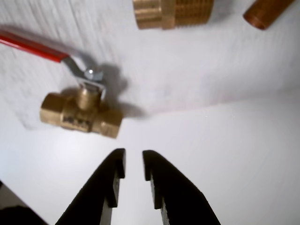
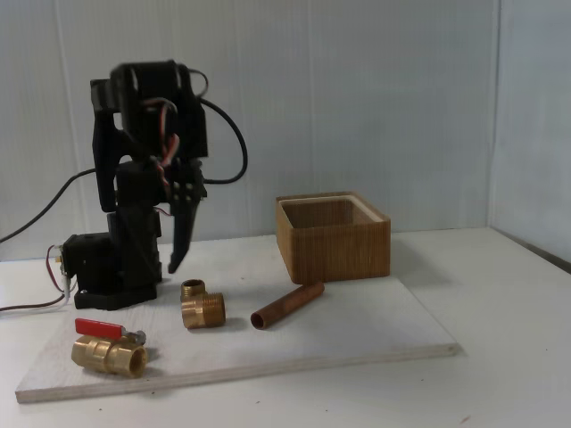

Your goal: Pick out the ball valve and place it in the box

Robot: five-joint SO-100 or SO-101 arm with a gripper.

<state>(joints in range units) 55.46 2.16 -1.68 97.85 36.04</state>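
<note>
Ball valve point(image 1: 80, 112) in the wrist view lies on a pale whitish board point(image 1: 197, 70), up and to the left of the end effector point(image 1: 134, 165). Its brass body rests lengthwise with threaded open ends, the silvery nut point(image 1: 92, 74) sits above the body, and the red lever handle point(image 1: 33, 47) runs away from the nut toward the left edge. The end effector's two black fingers point(image 1: 110, 178) stand slightly spread with a narrow gap between them, gripping nothing, and they hang apart from the ball valve. A brass elbow fitting point(image 1: 172, 13) sits at the top edge, well above and right of the ball valve, and a copper pipe piece point(image 1: 269, 11) shows further right of it, cut by the frame.

In the fixed view the ball valve point(image 2: 111, 352) rests near the left front corner of the board point(image 2: 357, 334), which lies on the white desk point(image 2: 500, 374). The end effector point(image 2: 181, 260) points downward above the board, behind and to the right of the ball valve and clear of it; from this side I cannot tell how far its fingers part. The elbow fitting point(image 2: 202, 306) stands right of the ball valve, the copper pipe piece point(image 2: 287, 306) lies further right, and the box point(image 2: 332, 236) sits beyond that, well apart from the ball valve, at the board's back right
</note>
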